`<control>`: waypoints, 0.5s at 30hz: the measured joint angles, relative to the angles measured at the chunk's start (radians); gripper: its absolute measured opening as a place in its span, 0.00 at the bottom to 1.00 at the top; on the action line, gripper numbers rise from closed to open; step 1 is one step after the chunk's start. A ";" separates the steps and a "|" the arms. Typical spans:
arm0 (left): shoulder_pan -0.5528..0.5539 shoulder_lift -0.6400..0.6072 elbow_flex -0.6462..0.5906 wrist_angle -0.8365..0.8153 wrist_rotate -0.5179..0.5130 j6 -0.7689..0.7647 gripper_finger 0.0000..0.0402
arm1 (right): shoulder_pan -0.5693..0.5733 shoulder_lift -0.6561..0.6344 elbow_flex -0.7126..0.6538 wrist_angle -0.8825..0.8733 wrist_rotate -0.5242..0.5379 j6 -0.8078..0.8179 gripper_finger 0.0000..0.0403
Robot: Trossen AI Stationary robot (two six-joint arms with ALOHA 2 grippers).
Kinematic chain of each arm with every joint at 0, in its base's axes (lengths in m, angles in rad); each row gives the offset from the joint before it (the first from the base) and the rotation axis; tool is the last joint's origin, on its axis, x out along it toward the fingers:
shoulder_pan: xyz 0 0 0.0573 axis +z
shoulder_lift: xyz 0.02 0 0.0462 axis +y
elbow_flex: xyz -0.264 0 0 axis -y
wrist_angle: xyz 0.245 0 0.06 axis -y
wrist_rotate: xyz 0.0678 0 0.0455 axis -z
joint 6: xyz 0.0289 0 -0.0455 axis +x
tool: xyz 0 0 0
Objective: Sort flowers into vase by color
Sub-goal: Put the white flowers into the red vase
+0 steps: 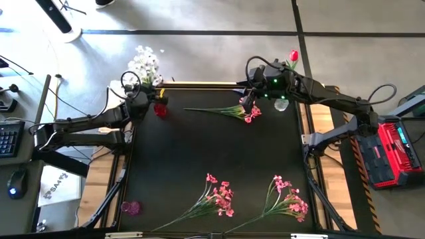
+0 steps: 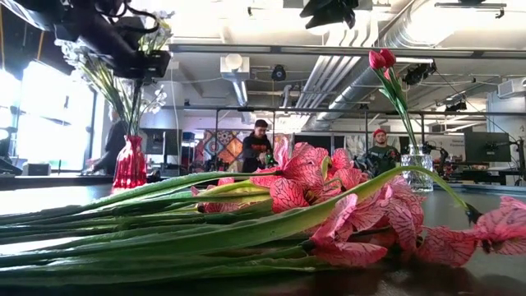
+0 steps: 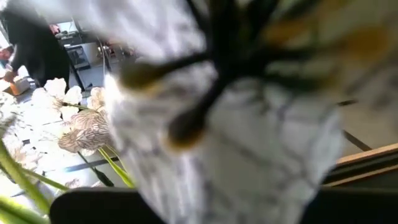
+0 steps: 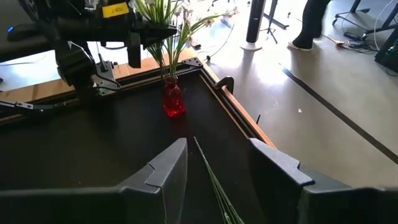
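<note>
Flowers: one pink spray [image 1: 242, 111] lies near the bench's far edge, with the right tool [image 1: 247, 103] open astride its stem. White blossoms [image 1: 145, 64] stand in the red vase [image 1: 160, 108] at the far left corner; the left tool [image 1: 143, 93] there is closed on their stems. Two pink sprays [image 1: 219, 197] lie at the near edge.

Three pink sprays on the table: one [image 1: 242, 111] at the far side, two more [image 1: 219, 196] [image 1: 287, 199] side by side along the near edge. One bunch of white blossoms [image 1: 145, 63], standing in a red vase [image 1: 160, 108]. One red tulip bloom [image 1: 293, 57] seen from above, two red heads from table height, in a clear vase [image 1: 281, 103]. One small pink vase [image 1: 131, 208] near the front left corner. Three vases altogether. Two dark arms, two grippers. At least two people in the room behind.
</note>
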 joint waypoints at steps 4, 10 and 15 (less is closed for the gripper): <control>0.002 0.000 0.000 0.100 0.019 0.022 0.01 | 0.000 0.000 0.000 -0.001 -0.001 0.002 0.38; 0.021 0.001 0.000 0.136 0.013 0.084 0.01 | 0.000 0.000 0.000 0.000 -0.001 0.001 0.38; 0.047 0.028 -0.003 0.088 0.028 0.034 0.01 | 0.000 0.000 0.000 0.000 -0.001 -0.002 0.38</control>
